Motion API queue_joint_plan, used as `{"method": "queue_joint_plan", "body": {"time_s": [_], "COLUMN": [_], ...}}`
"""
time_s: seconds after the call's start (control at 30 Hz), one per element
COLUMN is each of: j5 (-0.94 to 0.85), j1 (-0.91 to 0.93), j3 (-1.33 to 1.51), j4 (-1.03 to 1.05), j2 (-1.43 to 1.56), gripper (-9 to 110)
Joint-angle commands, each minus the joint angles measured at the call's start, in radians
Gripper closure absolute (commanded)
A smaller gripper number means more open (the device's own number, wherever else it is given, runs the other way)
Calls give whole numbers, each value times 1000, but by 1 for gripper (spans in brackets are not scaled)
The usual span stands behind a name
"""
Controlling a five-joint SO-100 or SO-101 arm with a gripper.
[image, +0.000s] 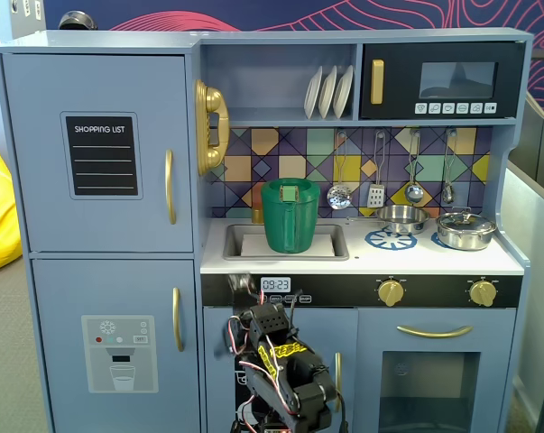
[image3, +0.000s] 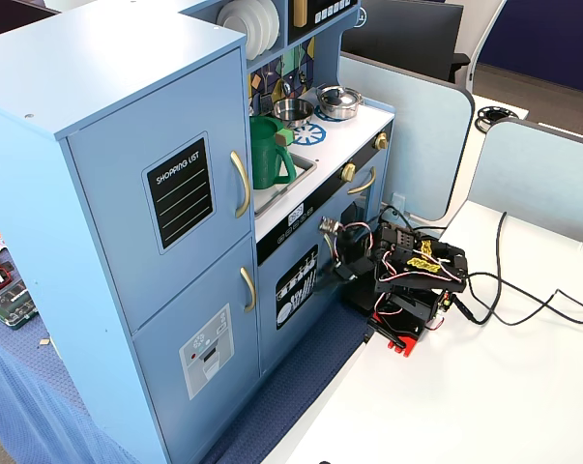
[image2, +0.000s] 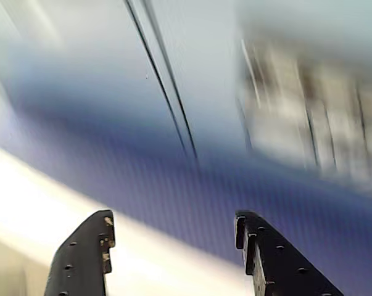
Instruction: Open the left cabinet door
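Note:
The left cabinet door (image: 37, 153) is blue-grey, with a black "SHOPPING LIST" chalkboard (image: 101, 155) and a curved gold handle (image: 170, 187). It stands shut at the upper left of the toy kitchen, and it also shows in the other fixed view (image3: 117, 164) with its handle (image3: 241, 184). My arm (image: 285, 365) is folded low in front of the kitchen's middle, well below and to the right of that handle, and shows there too (image3: 407, 275). In the wrist view my gripper (image2: 172, 217) is open and empty. Behind it I see only blurred blue and white surfaces.
Below the door is a second door with a water-dispenser graphic (image: 118, 352). A green pitcher (image: 290, 215) stands in the sink, and pots (image: 464, 229) sit on the stove. A small door with a dish-rack picture (image3: 296, 287) is beside the arm. Cables (image3: 523, 300) lie on the white table.

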Motion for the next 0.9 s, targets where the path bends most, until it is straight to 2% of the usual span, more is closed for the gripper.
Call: {"method": "queue_joint_plan", "body": {"time_s": [0.0,0.2,0.5,0.87], "j5": [-32,-63,-158,-256], "j1": [-43,-34,-60,-124], "j3": [-186,-463,-853,-1190], "j4": [-206,-354,-462,-578], "j2": [-80,-302,-597,-862], "gripper": [80,80,80,80]}}
